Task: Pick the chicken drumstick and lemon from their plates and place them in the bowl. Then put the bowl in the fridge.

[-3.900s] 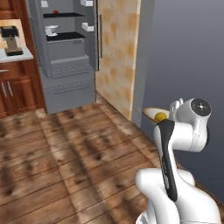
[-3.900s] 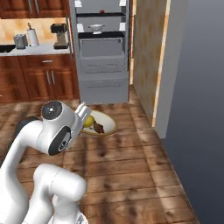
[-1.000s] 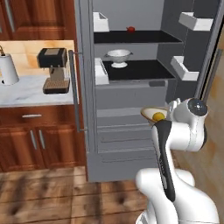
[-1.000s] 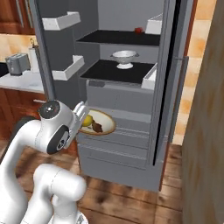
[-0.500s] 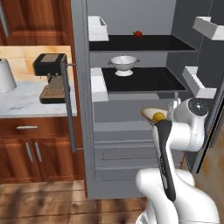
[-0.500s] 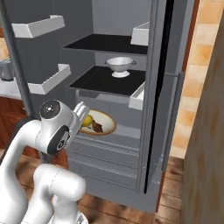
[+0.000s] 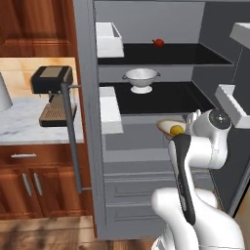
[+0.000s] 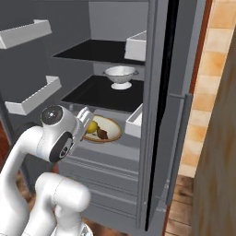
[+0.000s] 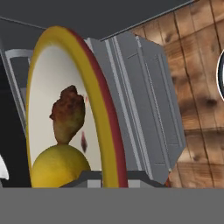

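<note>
The white arm with dark joints rises from its base, bends at the elbow and reaches forward at mid height, wrist level. Its gripper (image 8: pixel 86 120) is clamped tight, the fingers closed on the rim of the shallow tan bowl (image 8: pixel 110 134).

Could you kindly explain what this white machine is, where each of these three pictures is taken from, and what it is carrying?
It is a white robot arm on a driving base, in a rendered kitchen. Two pictures come from cameras behind the arm, left and right; the third looks along its hand. The gripper is shut on the rim of the bowl, held in front of the open fridge. In the bowl lie the lemon and the chicken drumstick. On the fridge shelves stand a metal colander and a small red fruit. A coffee machine stands on the counter to the left.
</note>
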You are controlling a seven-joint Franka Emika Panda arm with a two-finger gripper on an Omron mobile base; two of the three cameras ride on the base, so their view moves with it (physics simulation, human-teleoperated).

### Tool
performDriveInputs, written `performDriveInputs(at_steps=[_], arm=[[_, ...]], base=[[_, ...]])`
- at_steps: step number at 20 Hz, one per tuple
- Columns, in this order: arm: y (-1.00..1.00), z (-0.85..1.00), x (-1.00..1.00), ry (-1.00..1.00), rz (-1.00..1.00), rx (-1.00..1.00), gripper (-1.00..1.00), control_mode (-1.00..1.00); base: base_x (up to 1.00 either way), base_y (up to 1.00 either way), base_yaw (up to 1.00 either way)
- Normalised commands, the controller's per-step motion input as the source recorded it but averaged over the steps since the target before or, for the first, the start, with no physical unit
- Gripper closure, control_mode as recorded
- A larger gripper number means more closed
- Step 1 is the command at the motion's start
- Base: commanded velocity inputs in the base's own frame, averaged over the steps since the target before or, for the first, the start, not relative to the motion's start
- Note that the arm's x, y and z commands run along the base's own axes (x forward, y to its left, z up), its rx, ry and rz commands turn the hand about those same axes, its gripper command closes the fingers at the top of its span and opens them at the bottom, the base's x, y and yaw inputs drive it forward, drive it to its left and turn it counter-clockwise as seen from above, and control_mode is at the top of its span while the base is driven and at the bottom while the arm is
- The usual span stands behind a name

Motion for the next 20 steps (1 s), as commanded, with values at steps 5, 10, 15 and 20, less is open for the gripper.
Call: performDriveInputs(at_steps=[5,10,15,20], arm=[[0.0,0.0,0.0,0.0,0.0,0.0,1.0,1.0],[0.0,0.0,0.0,0.0,0.0,0.0,1.0,1.0],[0.0,0.0,0.0,0.0,0.0,0.0,1.0,1.0],[0.0,0.0,0.0,0.0,0.0,0.0,1.0,1.0]], base=[[0.5,-0.09,-0.03],[0.43,-0.02,-0.05],[0.36,0.0,-0.01],[0.15,0.0,0.0]])
